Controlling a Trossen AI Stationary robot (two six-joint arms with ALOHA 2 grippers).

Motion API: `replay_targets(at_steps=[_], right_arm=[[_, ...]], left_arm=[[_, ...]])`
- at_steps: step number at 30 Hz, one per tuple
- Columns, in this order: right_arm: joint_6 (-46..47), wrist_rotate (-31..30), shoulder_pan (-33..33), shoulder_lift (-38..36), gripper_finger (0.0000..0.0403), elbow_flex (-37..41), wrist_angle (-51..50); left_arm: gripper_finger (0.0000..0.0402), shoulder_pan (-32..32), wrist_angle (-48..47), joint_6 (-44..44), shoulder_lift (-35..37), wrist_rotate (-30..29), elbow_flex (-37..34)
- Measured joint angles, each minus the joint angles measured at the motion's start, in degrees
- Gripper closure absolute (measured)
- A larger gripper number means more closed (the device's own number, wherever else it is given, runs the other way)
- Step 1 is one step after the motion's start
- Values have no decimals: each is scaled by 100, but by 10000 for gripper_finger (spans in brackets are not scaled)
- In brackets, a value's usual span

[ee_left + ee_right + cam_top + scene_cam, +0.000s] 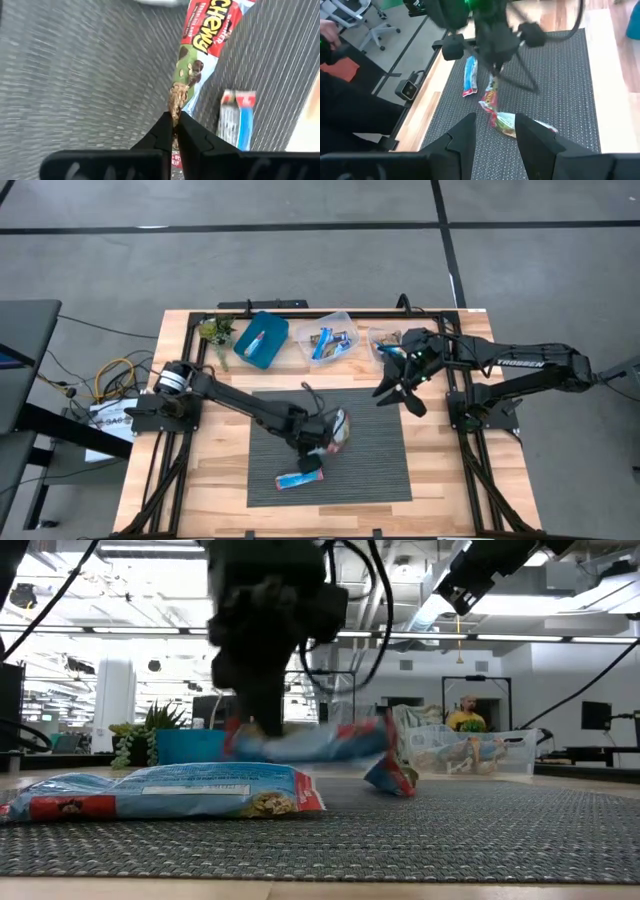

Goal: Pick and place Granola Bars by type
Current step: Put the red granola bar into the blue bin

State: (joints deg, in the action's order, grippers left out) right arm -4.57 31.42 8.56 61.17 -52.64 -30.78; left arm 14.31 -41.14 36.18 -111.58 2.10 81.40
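Note:
My left gripper point(320, 442) point(173, 120) is over the middle of the grey mat point(380, 470), shut on a Chewy granola bar point(200, 50) point(300, 745) point(492, 92). A blue bar point(298, 478) point(160, 790) point(470, 75) point(239, 120) lies flat on the mat toward its near edge. A silvery-green bar point(340, 427) point(509, 124) lies on the mat beside the left gripper. My right gripper point(398, 395) point(495, 122) is open and in the air over the mat's far right corner, touching nothing. My left gripper pinches the bar by one end of its wrapper point(175, 102) between its two fingertips, coming from above. The bar runs on away from the fingertips, across the line of the fingers. In the low view it is lifted clear of the mat, lying roughly level.
Along the far edge stand a teal bin point(263, 340), a clear bin point(345, 322) with blue bars in it, and a second clear bin point(378, 338) holding bars, close to my right gripper. A small plant point(215, 332) is at the far left. A person point(465, 715) shows far behind the table.

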Motion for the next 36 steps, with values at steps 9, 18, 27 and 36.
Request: replay_targets(at_steps=[9, 18, 27, 36], right_arm=[[0, -747, 96, 0, 277, 0, 619], [2, -2555, 96, 0, 277, 0, 1352], [495, -3436, 311, 0, 277, 0, 1217], [654, -3434, 443, 0, 277, 0, 926]], left_arm=[[401, -824, -1222, 1009, 1347, -1720, 263], [401, -2382, -3079, 1377, 2290, -2744, 261], [400, -3983, -2977, 756, 2244, -2373, 98], [335, -4593, -2515, 614, 2242, -1644, -421]])
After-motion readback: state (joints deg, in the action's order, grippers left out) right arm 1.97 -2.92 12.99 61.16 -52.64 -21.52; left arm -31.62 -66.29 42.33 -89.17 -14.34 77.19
